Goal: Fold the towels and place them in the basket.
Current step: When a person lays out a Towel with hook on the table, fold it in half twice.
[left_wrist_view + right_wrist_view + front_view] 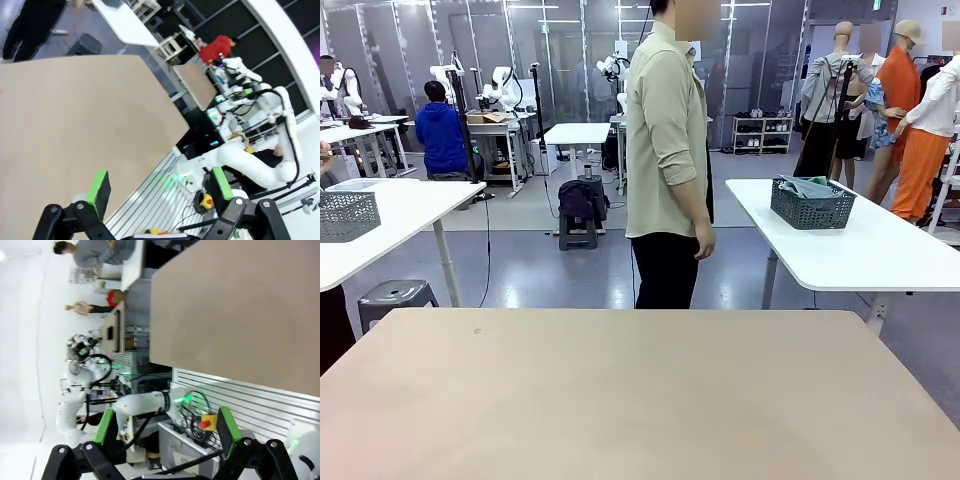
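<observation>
Towels (807,186), apparently the pale cloth heaped in the basket (812,212) on the far white counter (880,255), should handle soft, light and floppy, so pinch corners; left claw (160,185) and right claw (165,426) gape empty.

Grey mesh basket (812,210) on far white table (880,255), towels (807,186) seemingly heaped inside.

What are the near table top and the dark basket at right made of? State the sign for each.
Table top: seemingly matte beige laminate or board; even colour, no glare. Basket: probably moulded plastic, dark grey, matte; regular lattice walls.
</observation>
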